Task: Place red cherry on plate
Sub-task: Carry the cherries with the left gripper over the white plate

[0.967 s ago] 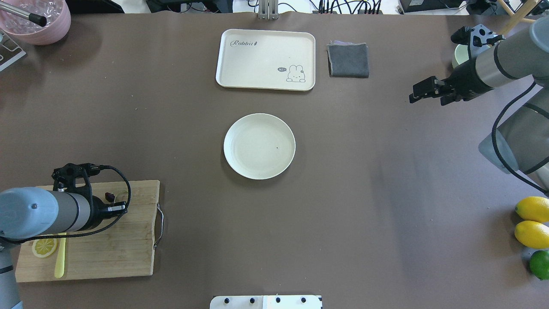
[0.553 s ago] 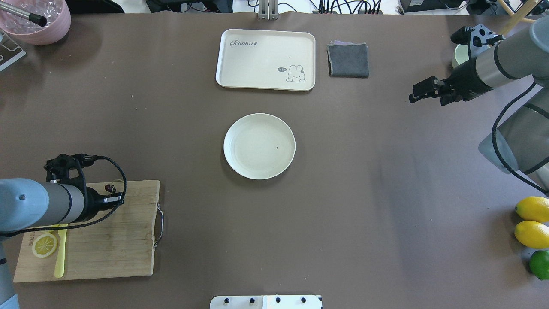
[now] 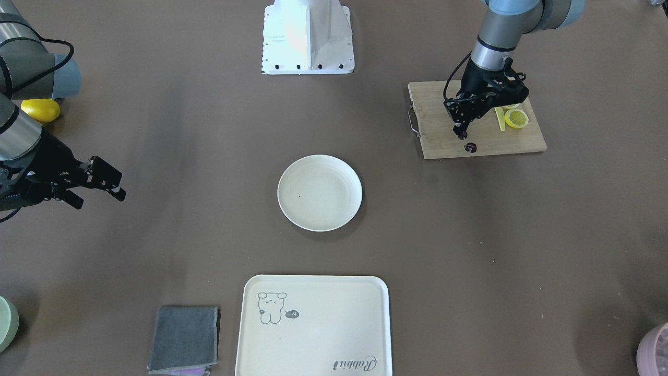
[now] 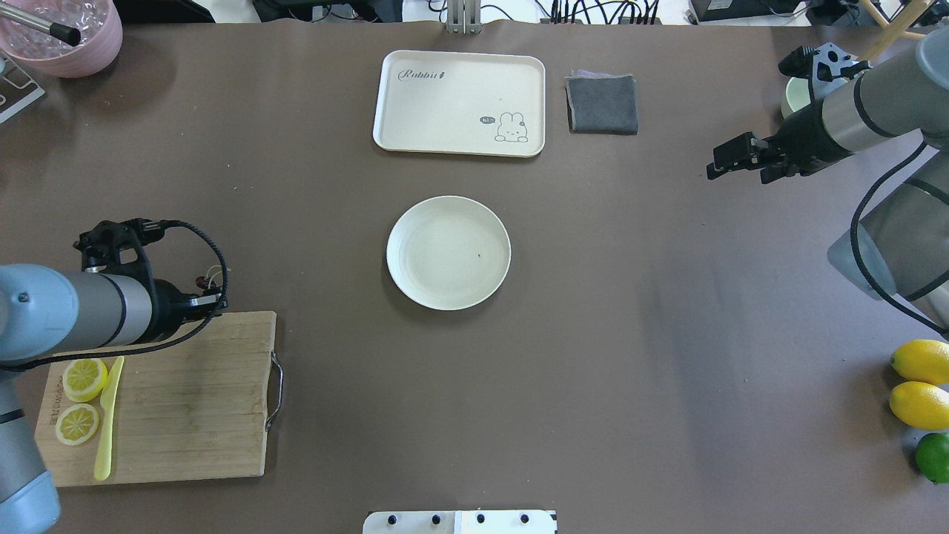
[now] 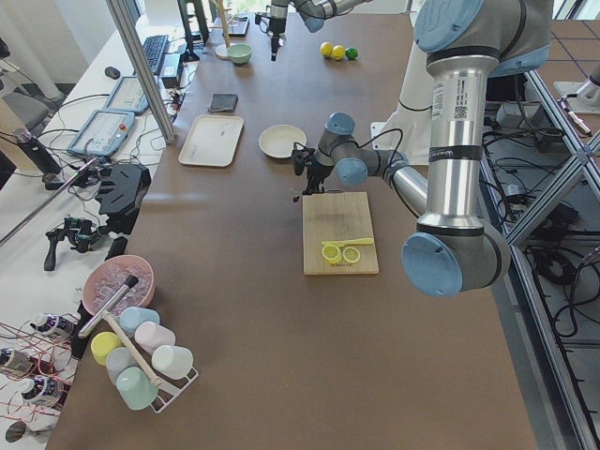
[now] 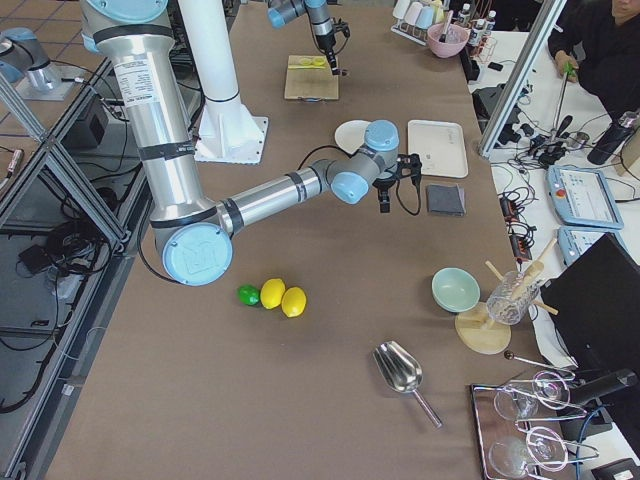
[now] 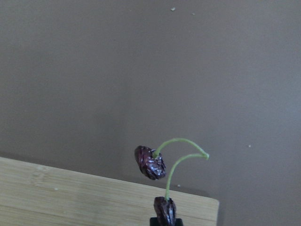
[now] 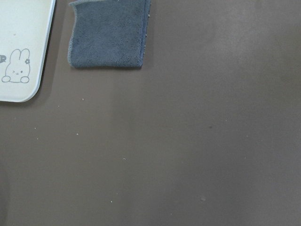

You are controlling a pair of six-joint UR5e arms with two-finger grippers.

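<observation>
My left gripper (image 4: 213, 298) is shut on the lower of the two red cherries (image 7: 150, 162). The other cherry dangles from the pale green stem. The pair hangs above the far edge of the wooden cutting board (image 4: 185, 400), and shows as the red cherry (image 3: 470, 148) under the left gripper (image 3: 461, 133) in the front view. The round cream plate (image 4: 448, 252) sits bare at the table's middle, well to the right of the cherry. My right gripper (image 4: 714, 163) hovers open and holds nothing at the far right, near the grey cloth (image 4: 602, 104).
Two lemon slices (image 4: 83, 378) and a yellow knife (image 4: 104, 430) lie on the board's left end. A cream rabbit tray (image 4: 460, 104) lies beyond the plate. Two lemons and a lime (image 4: 930, 452) sit at the right edge. A pink bowl (image 4: 63, 33) stands at the far left corner.
My left gripper has lifted the cherry off the board and carried it away toward the board's far edge. That uncovered the second lemon slice. The right arm has stayed still.
</observation>
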